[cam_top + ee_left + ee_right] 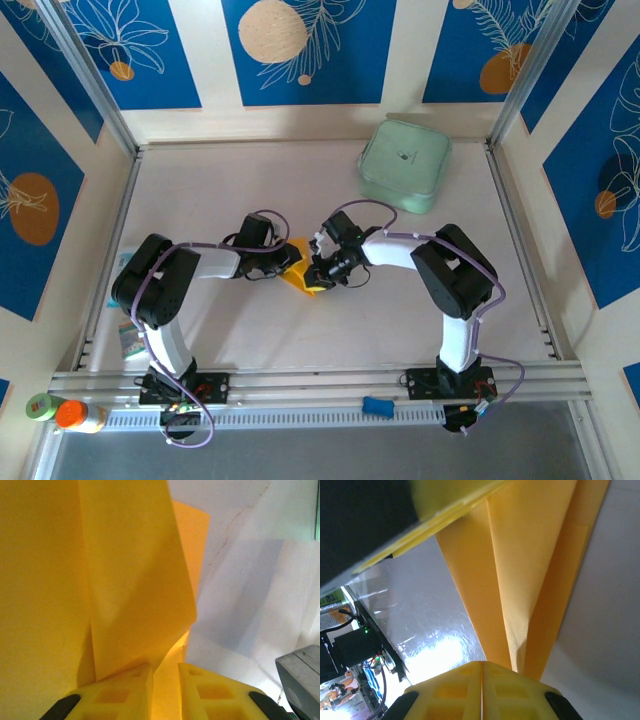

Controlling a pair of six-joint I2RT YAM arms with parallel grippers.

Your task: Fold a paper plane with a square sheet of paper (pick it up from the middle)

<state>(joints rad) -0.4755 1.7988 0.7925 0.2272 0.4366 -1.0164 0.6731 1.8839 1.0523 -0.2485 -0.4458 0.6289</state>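
The orange-yellow sheet of paper (300, 276) is folded into layered flaps with creases and is held between both grippers at mid-table. My left gripper (286, 263) comes from the left. In the left wrist view, its yellow fingers (125, 690) stand slightly apart with a strip of the paper (125, 580) pinched in the gap at the left gripper (165, 669). My right gripper (320, 268) comes from the right. Its jaws (482, 663) are pressed together with a thin orange line in the seam, and the paper (520, 580) fans away from the tips.
A mint-green rounded case (405, 166) sits at the back right. Small printed packets (130, 342) lie near the left rail and bottles (65, 413) stand at the near left corner. Metal rails border the table.
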